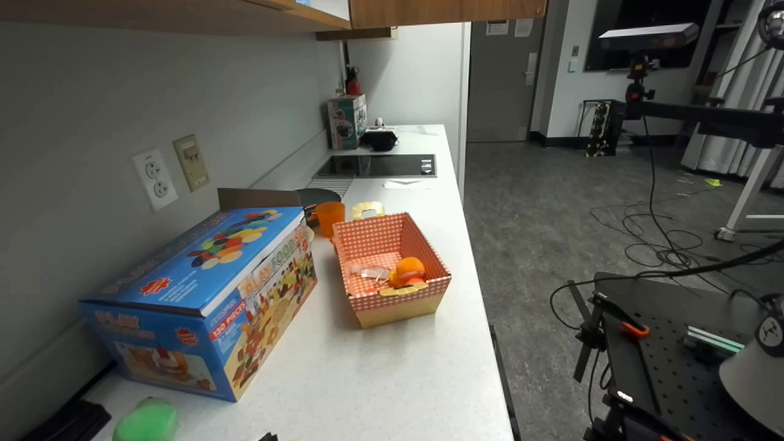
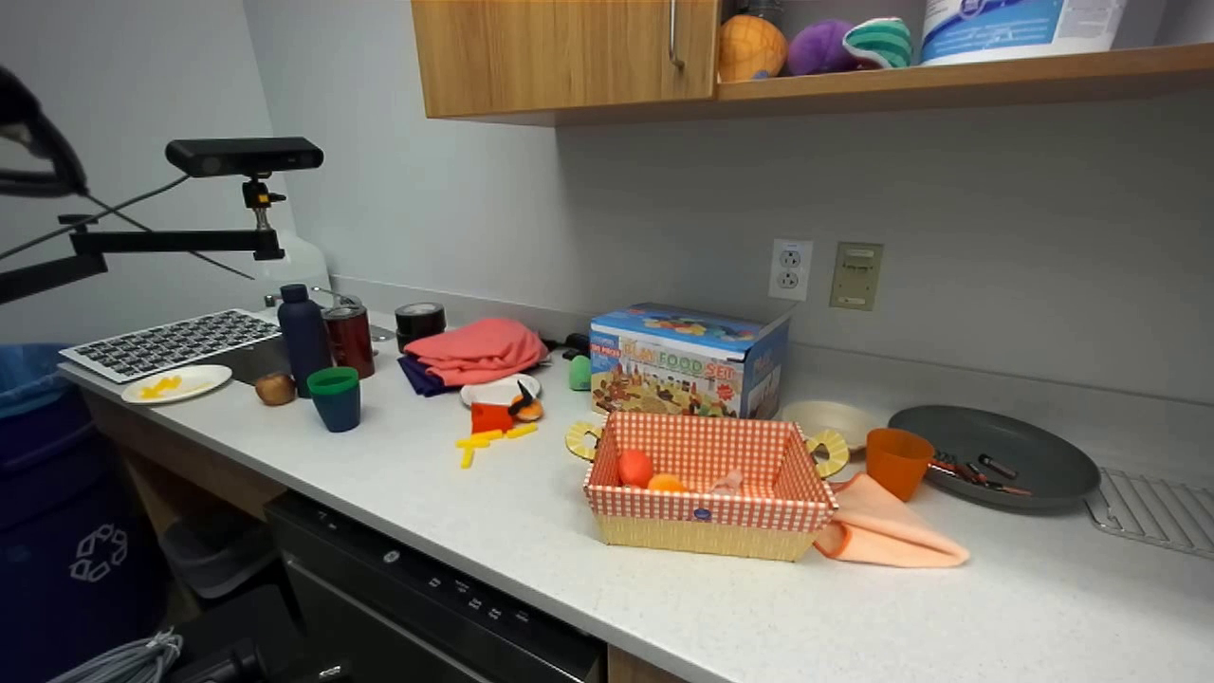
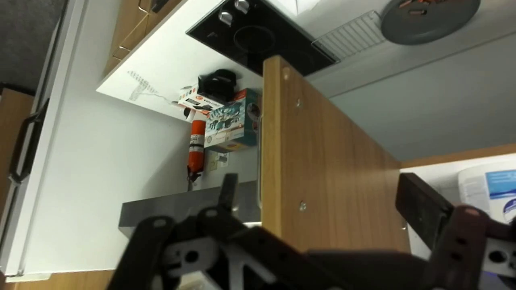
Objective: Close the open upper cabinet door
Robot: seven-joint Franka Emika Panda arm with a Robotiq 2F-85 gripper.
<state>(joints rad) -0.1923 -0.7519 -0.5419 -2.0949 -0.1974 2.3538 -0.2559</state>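
In an exterior view, a grey wall [image 1: 79, 141], shaded toward its near end, runs along the left above a long white counter [image 1: 398, 380]. At the far end, a grey door [image 1: 499, 98] carries paper sheets [image 1: 497, 27]. Mottled grey floor [image 1: 533, 196] spreads to the right, toward pale curtains [image 1: 750, 86] at the far right.

Black gripper [image 3: 324, 197], blocky dark fingers [image 3: 421, 209], light-grey link plates [image 3: 207, 247], round dark holes [image 3: 191, 256], reddish tint on one knuckle [image 3: 471, 211]; base [image 1: 756, 376] pale, rounded, circular dark badge [image 1: 770, 331]
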